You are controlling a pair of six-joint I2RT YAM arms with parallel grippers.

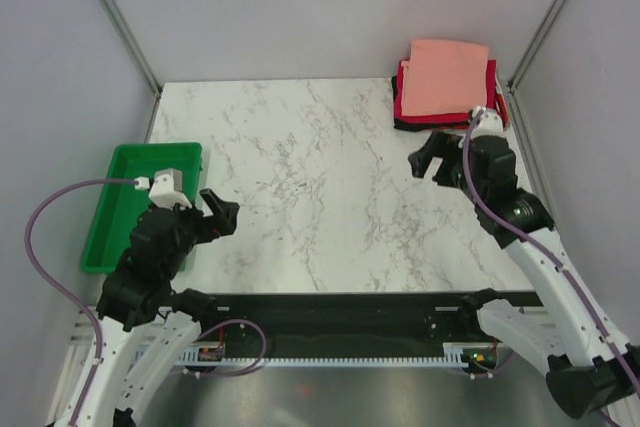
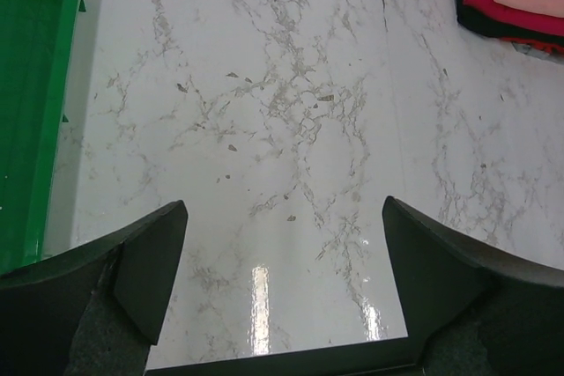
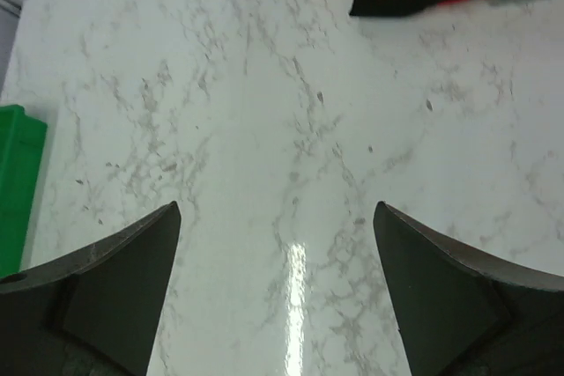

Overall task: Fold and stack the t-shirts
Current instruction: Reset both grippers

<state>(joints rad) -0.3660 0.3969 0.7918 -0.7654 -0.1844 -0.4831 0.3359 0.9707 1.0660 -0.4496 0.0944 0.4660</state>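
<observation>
the t-shirts (image 1: 445, 87) are sitting folded and stacked, salmon-pink on top. the left gripper (image 1: 218, 215) and right gripper (image 1: 428, 156) are hanging wide apart, gripping nothing; the task is looking done.

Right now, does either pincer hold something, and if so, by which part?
Nothing is held. The left pincer and the right pincer both stand open above the table; the t-shirts lie stacked in the far right corner.

white marble table (image 1: 300, 197), folded t-shirts (image 1: 445, 82) stacked far-right corner, green tray (image 1: 125, 202) left edge
</observation>
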